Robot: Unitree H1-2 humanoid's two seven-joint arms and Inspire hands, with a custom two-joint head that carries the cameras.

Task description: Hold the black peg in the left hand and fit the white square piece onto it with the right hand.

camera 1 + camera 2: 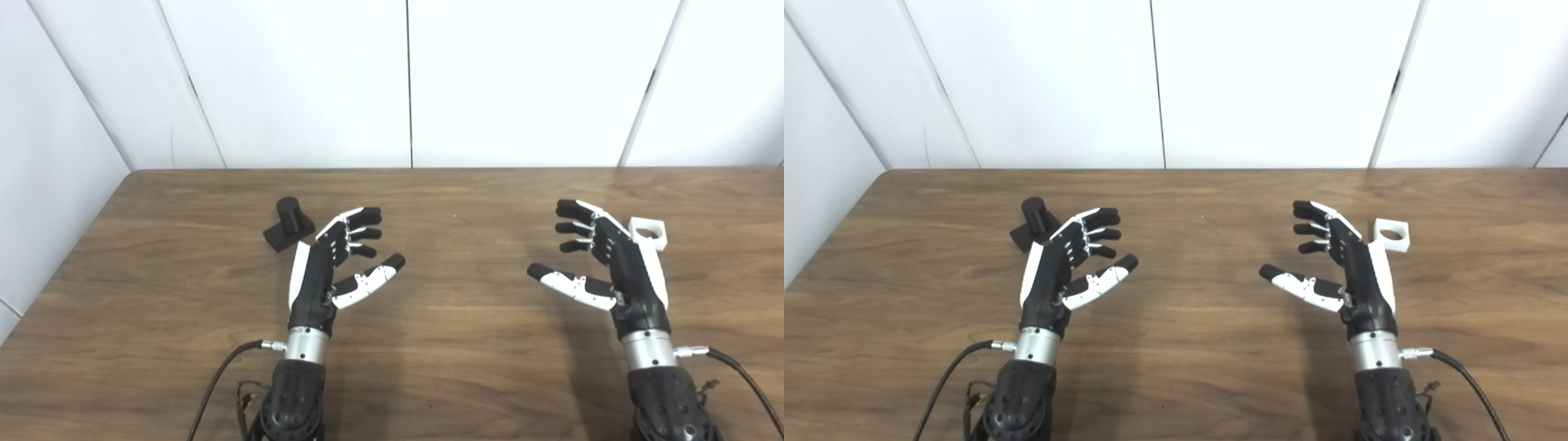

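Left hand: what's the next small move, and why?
Probably shift the left hand out to its left and forward toward the black peg. Both hands are open and hold nothing; the peg sits on the table just beyond the fingers, and the white square piece lies untouched beside the right hand.

Bright, even light; slightly soft focus.

**White panels behind a wooden surface**

A brown wood-grain surface (465,367) fills the lower frame. Behind it stand smooth white wall panels (294,79), divided by thin dark vertical seams (408,82). Even, soft light covers everything.
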